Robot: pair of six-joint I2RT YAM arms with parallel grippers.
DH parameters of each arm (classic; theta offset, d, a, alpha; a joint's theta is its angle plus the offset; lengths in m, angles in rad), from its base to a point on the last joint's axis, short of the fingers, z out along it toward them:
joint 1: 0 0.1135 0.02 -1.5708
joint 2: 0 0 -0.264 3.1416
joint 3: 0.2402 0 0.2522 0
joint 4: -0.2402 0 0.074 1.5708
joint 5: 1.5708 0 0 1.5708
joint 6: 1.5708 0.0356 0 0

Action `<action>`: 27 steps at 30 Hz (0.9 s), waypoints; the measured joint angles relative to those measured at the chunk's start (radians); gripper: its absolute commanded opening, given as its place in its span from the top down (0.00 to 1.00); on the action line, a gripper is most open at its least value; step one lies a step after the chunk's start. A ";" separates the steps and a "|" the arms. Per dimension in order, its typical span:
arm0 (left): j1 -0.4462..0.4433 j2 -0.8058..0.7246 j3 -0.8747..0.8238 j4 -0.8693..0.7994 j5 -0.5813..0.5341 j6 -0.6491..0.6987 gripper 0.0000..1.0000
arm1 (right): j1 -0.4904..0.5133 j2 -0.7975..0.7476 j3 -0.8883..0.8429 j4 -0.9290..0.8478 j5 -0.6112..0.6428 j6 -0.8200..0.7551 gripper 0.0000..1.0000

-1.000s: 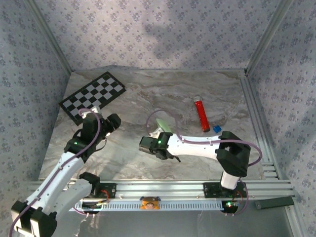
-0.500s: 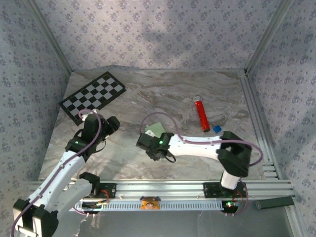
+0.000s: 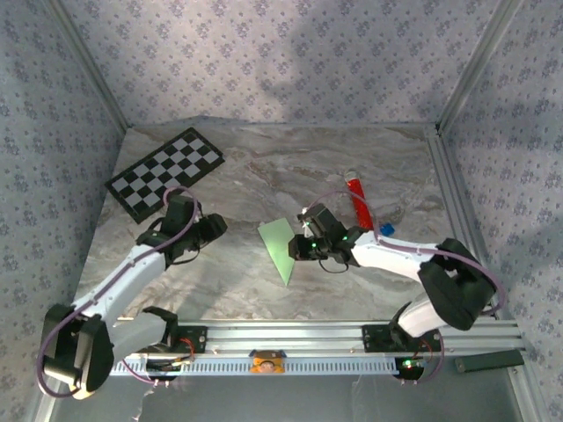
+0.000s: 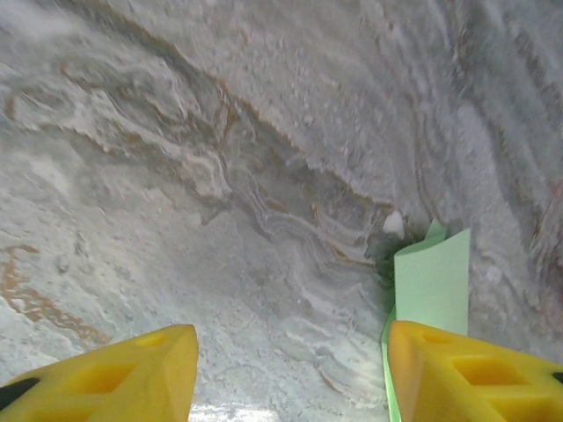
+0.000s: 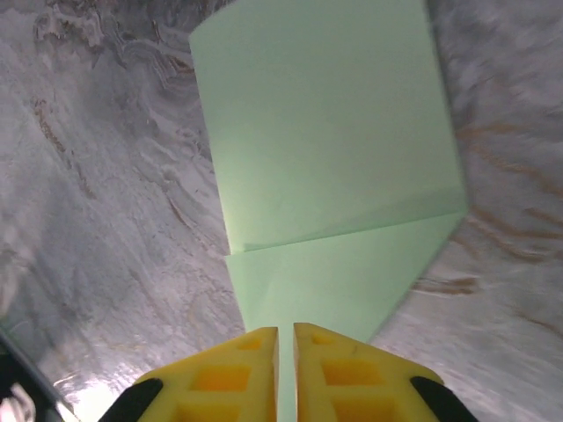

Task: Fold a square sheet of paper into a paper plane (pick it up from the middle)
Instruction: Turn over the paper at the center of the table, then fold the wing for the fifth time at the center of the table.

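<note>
In the overhead view, we find the green paper sheet [image 3: 278, 243] lying on the marble table [image 3: 264, 167] just below the middle of the frame. It is already folded into a wedge whose point aims at the lower edge. The right gripper [image 3: 297, 247] hovers over the sheet's right-hand edge. The left gripper [image 3: 214, 228] sits to the left of the sheet, near it but apart. The checkerboard [image 3: 165, 171] lies at upper left, and the red tube [image 3: 357, 204] is just above the right forearm.

In the left wrist view, we see the left gripper [image 4: 290, 338] with its yellow fingers [image 4: 457, 369] spread wide and nothing between them. The sheet [image 4: 433, 280] stands at the right of the frame, just past the right-hand finger.

In the right wrist view, the right gripper [image 5: 286, 332] has its fingers pressed almost together at the bottom of the frame. A thin strip of green shows in the slit, so we judge that it hovers over the sheet's near edge. The sheet [image 5: 325, 132] spreads upward from there, with a crease across its middle.

We think the right gripper has no grip on the sheet. A grip at the very edge could slip off, tear the thin paper or drag the sheet askew on the smooth table. If the left claw closes off-line, it could crumple the far edge. A swing of the right forearm could knock the tube.
</note>
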 measured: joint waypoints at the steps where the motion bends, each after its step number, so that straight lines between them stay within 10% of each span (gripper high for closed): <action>1: 0.000 0.018 0.006 0.000 0.014 0.005 0.58 | 0.000 0.030 0.009 0.010 -0.026 0.010 0.89; 11: 0.000 0.114 0.028 0.100 0.204 -0.014 0.67 | 0.006 0.259 0.100 0.045 -0.140 0.109 0.94; 27: -0.115 0.402 0.179 0.237 0.397 -0.080 0.86 | 0.109 0.195 -0.048 0.280 0.083 0.575 0.86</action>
